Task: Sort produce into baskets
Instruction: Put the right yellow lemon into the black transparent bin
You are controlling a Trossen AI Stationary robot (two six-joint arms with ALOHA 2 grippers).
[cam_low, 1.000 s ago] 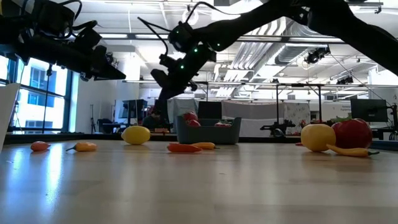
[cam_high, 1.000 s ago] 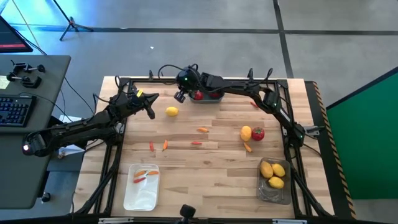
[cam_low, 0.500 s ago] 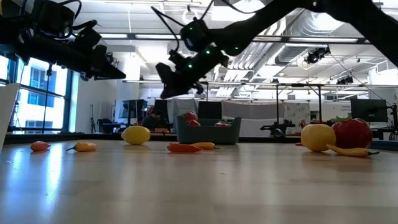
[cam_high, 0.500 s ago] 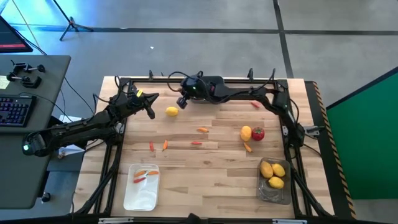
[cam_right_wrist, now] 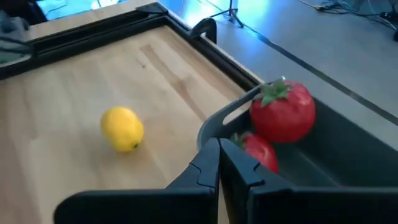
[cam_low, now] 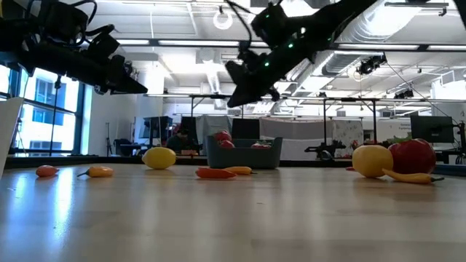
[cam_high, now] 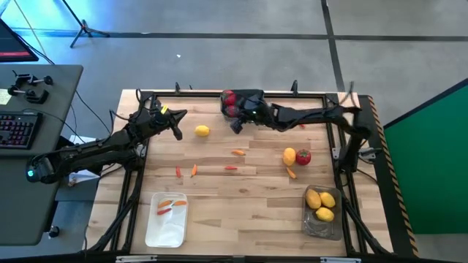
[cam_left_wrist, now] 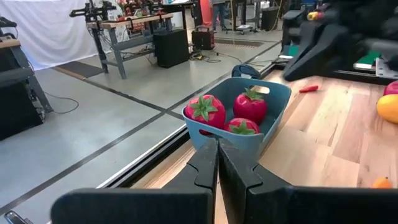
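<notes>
While the left gripper [cam_high: 178, 133] hangs with fingers pressed together near the table's far-left corner, a yellow lemon [cam_high: 202, 131] lies just to its right, its long axis running across the table. Nearer than that, thin orange-red pepper pieces [cam_high: 193, 170] lie scattered, pointing different ways, and three more sit in the white basket [cam_high: 167, 226]. The right gripper [cam_high: 236, 126], also pinched shut and holding nothing, hovers just beside the blue-grey basket [cam_high: 252, 95], which holds round red tomatoes [cam_left_wrist: 250, 104] with green tops; the arm hides part of it from above. Well to the gripper's right sit a mango and tomato pair [cam_high: 297, 155], touching. The translucent basket [cam_high: 322, 226] holds two lemons and a mango.
</notes>
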